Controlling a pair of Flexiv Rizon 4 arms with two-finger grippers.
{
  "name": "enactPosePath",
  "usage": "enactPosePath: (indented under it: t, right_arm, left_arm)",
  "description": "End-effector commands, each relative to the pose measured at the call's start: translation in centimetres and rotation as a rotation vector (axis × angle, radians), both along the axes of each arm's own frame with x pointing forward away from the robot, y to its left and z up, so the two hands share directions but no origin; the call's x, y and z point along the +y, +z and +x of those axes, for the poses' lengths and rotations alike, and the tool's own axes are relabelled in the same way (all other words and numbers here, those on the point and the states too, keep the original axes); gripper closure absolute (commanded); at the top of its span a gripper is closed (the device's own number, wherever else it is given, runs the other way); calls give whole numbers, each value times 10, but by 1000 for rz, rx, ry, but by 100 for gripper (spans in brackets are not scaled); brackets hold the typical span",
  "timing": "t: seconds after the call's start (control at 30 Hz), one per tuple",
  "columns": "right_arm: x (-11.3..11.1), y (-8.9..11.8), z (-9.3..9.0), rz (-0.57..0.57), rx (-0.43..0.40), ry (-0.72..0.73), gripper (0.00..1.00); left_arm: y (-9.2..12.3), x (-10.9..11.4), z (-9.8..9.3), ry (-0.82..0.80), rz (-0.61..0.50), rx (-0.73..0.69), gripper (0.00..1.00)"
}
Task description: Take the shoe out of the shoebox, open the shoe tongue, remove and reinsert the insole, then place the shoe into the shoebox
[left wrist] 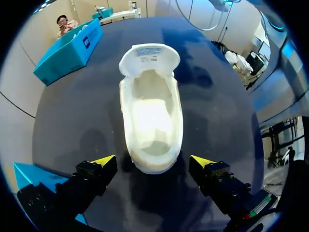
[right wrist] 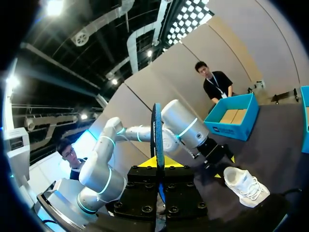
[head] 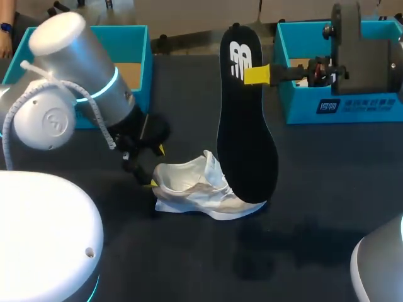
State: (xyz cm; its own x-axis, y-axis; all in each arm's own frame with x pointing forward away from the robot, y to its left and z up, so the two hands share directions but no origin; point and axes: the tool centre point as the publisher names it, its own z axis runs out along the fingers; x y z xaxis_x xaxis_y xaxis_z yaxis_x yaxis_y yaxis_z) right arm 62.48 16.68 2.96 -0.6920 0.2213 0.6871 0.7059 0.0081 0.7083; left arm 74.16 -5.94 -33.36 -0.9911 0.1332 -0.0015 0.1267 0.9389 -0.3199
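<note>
A white shoe lies on the dark table, its toe under the lower end of a black insole. My right gripper is shut on the insole near its upper end and holds it upright above the shoe. From the right wrist view the insole shows edge-on between the fingers, with the shoe on the table beyond. My left gripper is open at the shoe's heel. In the left wrist view the shoe lies ahead of the open left gripper, tongue folded back, inside empty.
Two teal shoebox halves stand at the back: one at the left behind my left arm, one at the right under my right arm. The left wrist view shows the right-hand one beyond the shoe.
</note>
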Motion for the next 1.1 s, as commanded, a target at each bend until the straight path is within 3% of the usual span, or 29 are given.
enactPosePath:
  t: [0.03,0.5,1.1]
  right_arm:
    - [4,0,1,-2,2,-2,100]
    - [4,0,1,-2,2,-2,100]
    - [4,0,1,-2,2,-2,100]
  left_arm:
    - [6,-7,-2,-6,134,-21,0]
    - [5,-20,-6,-16,213,-90,0]
    - [3,-25,-3,6,201,-79,0]
